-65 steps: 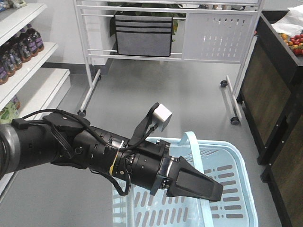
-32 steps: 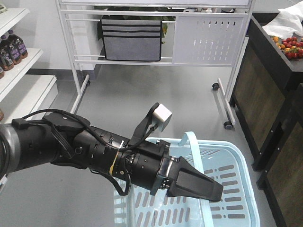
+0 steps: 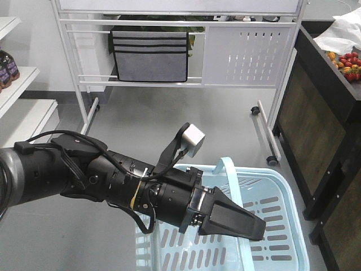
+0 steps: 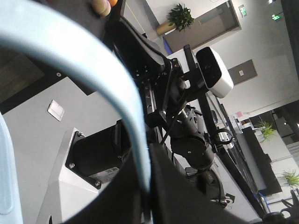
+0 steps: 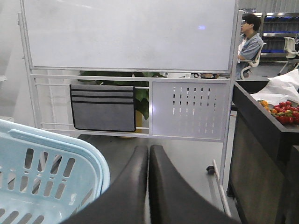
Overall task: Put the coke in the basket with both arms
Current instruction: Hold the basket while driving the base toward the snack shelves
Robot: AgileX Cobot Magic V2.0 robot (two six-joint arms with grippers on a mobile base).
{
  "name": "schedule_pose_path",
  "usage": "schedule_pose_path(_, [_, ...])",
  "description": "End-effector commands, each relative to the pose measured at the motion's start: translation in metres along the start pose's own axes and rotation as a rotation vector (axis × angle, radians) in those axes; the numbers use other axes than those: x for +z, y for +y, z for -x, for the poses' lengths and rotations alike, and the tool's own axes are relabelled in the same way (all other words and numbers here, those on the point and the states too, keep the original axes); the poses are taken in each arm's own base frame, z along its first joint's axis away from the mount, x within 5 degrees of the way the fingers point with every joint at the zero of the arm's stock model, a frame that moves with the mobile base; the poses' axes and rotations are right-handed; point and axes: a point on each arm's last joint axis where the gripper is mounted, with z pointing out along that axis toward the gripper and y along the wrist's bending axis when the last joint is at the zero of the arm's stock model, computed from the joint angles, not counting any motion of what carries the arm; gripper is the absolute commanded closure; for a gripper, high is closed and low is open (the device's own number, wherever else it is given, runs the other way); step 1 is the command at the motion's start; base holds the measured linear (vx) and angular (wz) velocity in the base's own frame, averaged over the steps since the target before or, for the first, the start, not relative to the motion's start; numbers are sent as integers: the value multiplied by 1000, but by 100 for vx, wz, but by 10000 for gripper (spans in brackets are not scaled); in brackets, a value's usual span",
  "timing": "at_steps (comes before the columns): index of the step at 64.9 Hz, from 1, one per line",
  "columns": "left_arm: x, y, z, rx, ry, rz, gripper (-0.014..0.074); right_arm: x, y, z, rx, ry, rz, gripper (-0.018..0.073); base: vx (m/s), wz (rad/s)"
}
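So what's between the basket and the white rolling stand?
Only bare grey floor separates basket and stand, clearest in the front view.

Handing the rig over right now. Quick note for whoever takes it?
Grippers: left gripper has its fingers shut on the basket handle. The right gripper has its fingers shut on nothing, beside the basket.
Things: no coke shows in any view, nor in the visible part of the basket.
Done: basket gripped.
Left: find the coke, probably pick it with the right gripper, and drop it in the basket.
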Motion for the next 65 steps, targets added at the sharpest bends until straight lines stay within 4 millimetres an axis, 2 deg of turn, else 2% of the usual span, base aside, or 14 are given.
schedule_pose_path(1, [-6, -43, -1, 55, 39, -232, 601, 0, 1, 1, -8, -67, 7, 564, 24, -3])
schedule_pose_path(65, [-6, -43, -1, 55, 39, -232, 601, 0, 1, 1, -8, -67, 7, 564, 24, -2])
